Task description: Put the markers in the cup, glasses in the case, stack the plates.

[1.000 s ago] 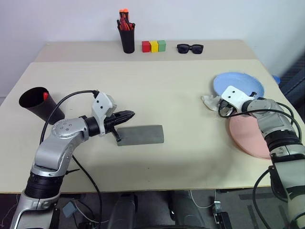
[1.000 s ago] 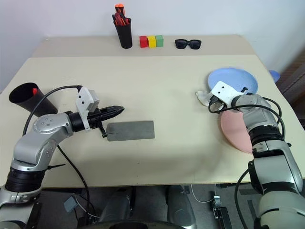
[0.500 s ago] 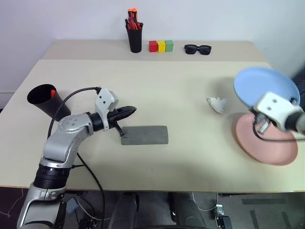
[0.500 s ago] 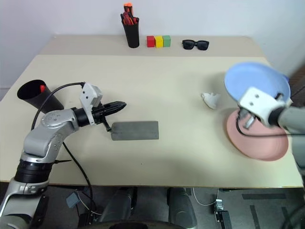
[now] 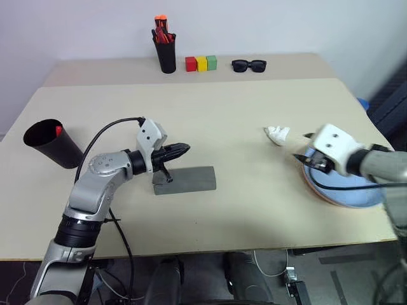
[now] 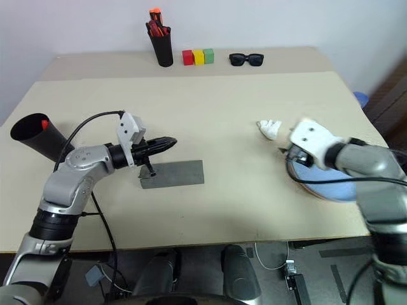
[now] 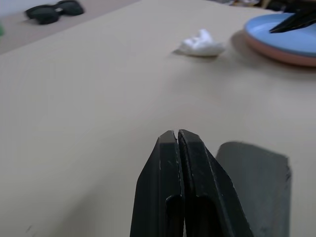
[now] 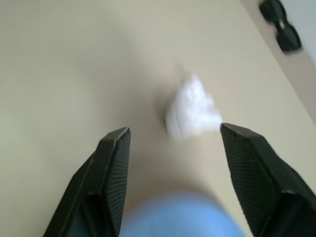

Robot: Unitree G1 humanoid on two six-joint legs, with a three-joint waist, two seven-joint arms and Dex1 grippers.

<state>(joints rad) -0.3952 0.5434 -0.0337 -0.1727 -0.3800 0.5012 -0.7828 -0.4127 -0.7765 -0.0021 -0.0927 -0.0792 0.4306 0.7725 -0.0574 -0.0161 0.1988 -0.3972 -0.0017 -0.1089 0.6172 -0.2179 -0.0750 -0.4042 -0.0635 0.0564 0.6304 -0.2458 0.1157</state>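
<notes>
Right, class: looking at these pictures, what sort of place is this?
Probably a robot test lab, not a home: a bare beige table against a plain wall, with staged props: three coloured blocks, sunglasses, and stacked plates.

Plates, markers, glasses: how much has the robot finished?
Plates look stacked: the blue plate sits on the pink plate, the open right gripper beside them. A marker pokes from the cup. The case is closed by the shut left gripper; the glasses are not inside but beside the blocks.
</notes>
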